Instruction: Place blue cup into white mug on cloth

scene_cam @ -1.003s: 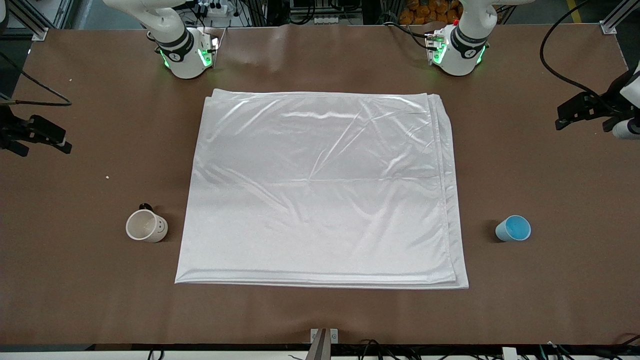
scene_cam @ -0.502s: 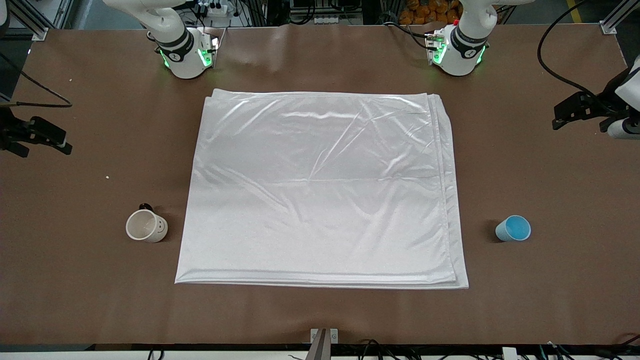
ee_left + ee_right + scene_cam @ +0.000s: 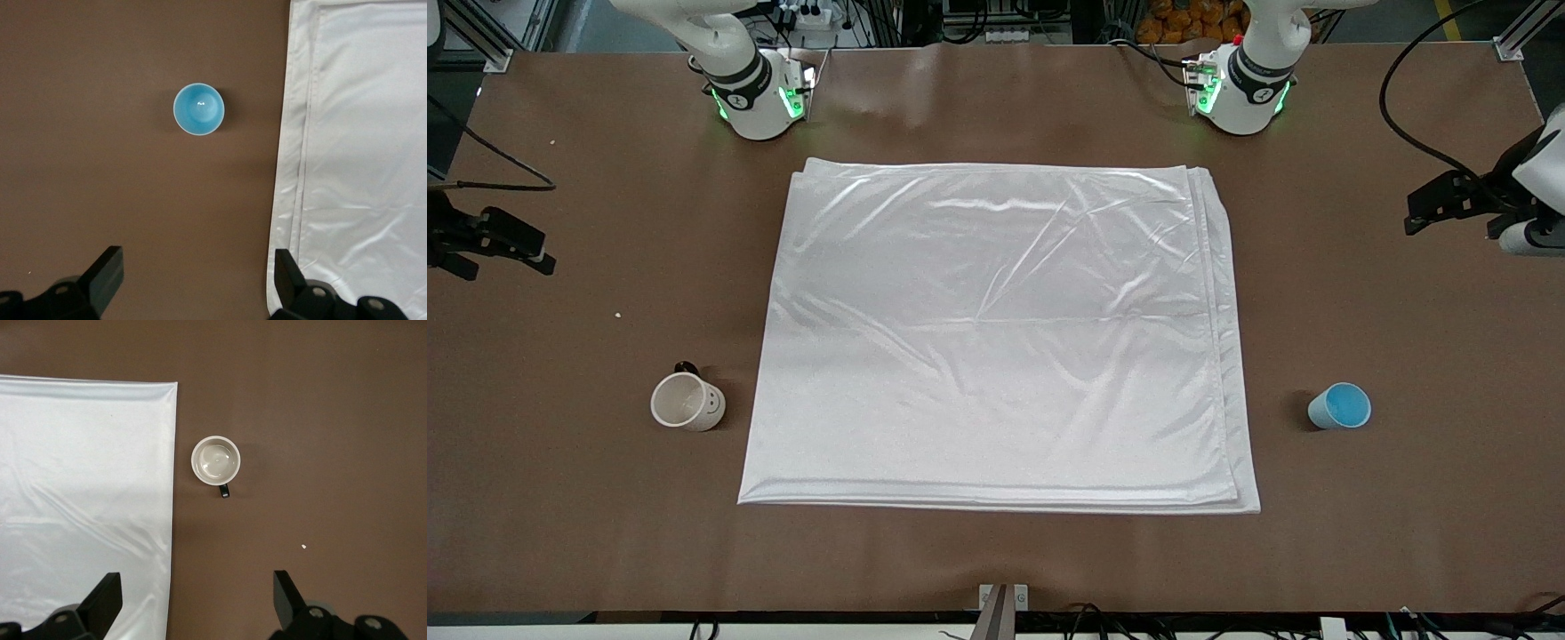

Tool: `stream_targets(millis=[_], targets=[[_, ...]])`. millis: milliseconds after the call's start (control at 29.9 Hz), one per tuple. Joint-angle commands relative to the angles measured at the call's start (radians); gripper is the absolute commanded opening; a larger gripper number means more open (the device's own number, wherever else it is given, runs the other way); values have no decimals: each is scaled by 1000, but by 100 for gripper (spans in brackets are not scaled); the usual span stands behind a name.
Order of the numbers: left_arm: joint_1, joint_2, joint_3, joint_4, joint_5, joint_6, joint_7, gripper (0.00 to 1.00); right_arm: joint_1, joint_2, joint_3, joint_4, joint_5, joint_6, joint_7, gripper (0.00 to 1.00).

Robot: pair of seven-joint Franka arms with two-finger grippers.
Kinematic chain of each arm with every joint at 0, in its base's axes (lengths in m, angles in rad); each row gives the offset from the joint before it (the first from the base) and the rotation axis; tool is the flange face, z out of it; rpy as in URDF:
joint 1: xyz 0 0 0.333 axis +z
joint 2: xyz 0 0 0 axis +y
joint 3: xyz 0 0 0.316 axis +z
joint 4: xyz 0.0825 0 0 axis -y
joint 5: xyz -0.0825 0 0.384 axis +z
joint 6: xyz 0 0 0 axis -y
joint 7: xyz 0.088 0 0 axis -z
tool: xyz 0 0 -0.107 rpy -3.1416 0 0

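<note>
The blue cup (image 3: 1340,406) stands upright on the bare brown table, beside the cloth's edge toward the left arm's end. It also shows in the left wrist view (image 3: 199,109). The white mug (image 3: 687,402) stands upright on the table beside the cloth toward the right arm's end, and it shows in the right wrist view (image 3: 215,461), empty, with its black handle. The cloth (image 3: 996,338) lies flat in the middle with nothing on it. My left gripper (image 3: 1427,206) (image 3: 197,280) is open over bare table. My right gripper (image 3: 534,249) (image 3: 195,600) is open over bare table.
The cloth's layered edge shows in the left wrist view (image 3: 360,160) and its corner in the right wrist view (image 3: 80,487). A small white crumb (image 3: 617,314) lies on the table near the mug. Both arm bases stand along the table's edge farthest from the front camera.
My left gripper has shifted slightly, down and toward the cloth in the front view. The right gripper, cup, mug and cloth have not moved.
</note>
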Motion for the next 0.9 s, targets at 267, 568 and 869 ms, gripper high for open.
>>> stream_targets(millis=[267, 568, 869], targets=[[47, 226, 2, 64, 21, 187, 19, 100, 1, 102, 3, -279, -17, 401, 3, 100], [50, 342, 2, 66, 23, 337, 22, 100, -10, 230, 6, -359, -13, 624, 3, 100], [81, 418, 0, 67, 20, 409, 42, 100, -10, 311, 17, -373, -9, 713, 3, 100]])
